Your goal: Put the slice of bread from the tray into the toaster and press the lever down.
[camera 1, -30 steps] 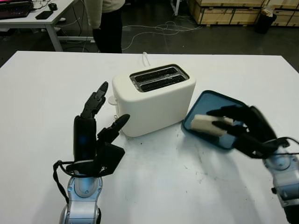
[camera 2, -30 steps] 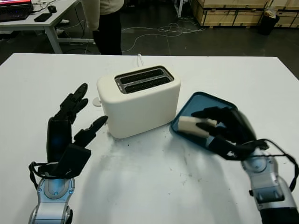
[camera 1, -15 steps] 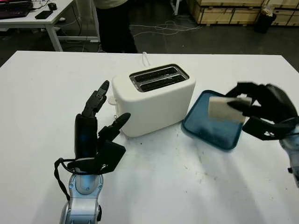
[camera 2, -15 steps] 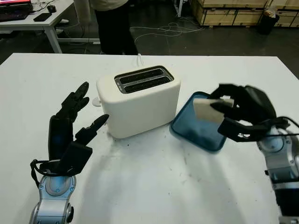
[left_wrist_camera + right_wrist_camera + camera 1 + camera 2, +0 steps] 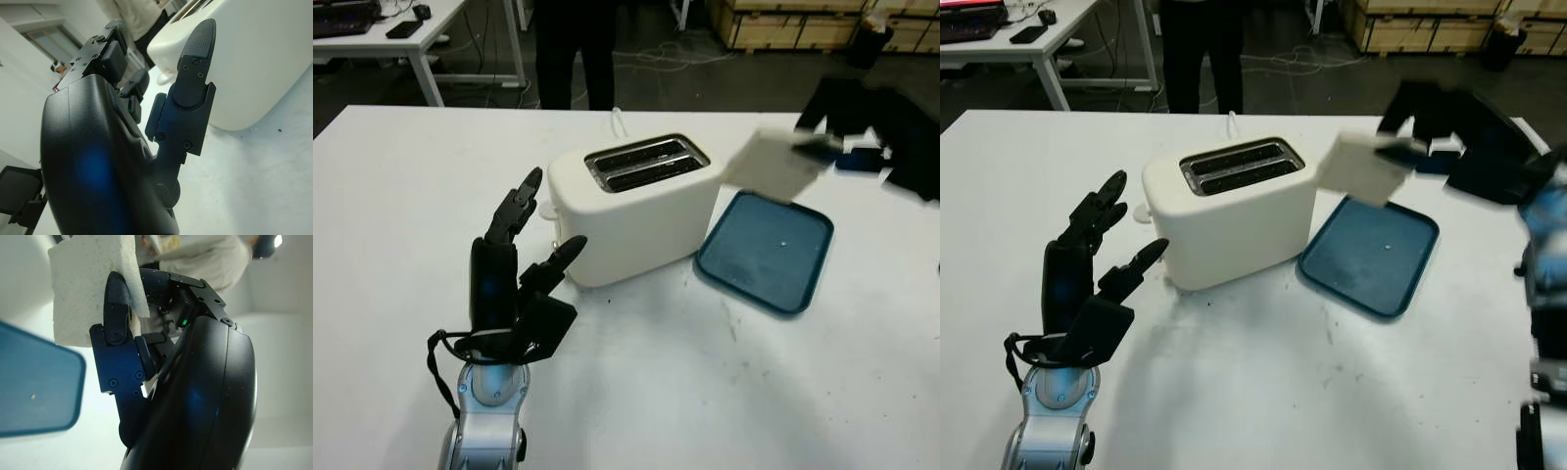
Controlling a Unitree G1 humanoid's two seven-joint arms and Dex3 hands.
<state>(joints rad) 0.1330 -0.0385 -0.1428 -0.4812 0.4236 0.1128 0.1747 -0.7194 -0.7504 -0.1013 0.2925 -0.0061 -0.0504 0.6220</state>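
Now the carrying step is in hand: the slice of bread (image 5: pixel 1363 166) is grasped by the right hand (image 5: pixel 1459 137) and is held in the air, well above the table (image 5: pixel 401 196), at about two o'clock from the middle of the table. In the right wrist view the slice is seen pinched between a thumb on one face and the other fingers (image 5: pixel 117 308) behind it, so the grip is judged to be firm. The slice is tilted, with one corner lower, and it hangs above the blue tray (image 5: pixel 766 250). The tray lies bare at three o'clock of the toaster, just beside it. The two slots (image 5: pixel 646 164) of the toaster are open upward and nothing is seen in them. The left hand (image 5: pixel 514 284) is open and holds nothing; it is raised at about eight o'clock from the toaster, near its side wall, and a fingertip (image 5: pixel 200 39) is seen close to the white shell. A person (image 5: pixel 573 49) stands behind the table at twelve o'clock. For the next move, the slice probably needs to be brought toward nine o'clock over a slot, turned upright so that its edge is in line with the slot, and then lowered. After this the lever must be pressed, which is not yet done; the lever sits at the toaster's left end.
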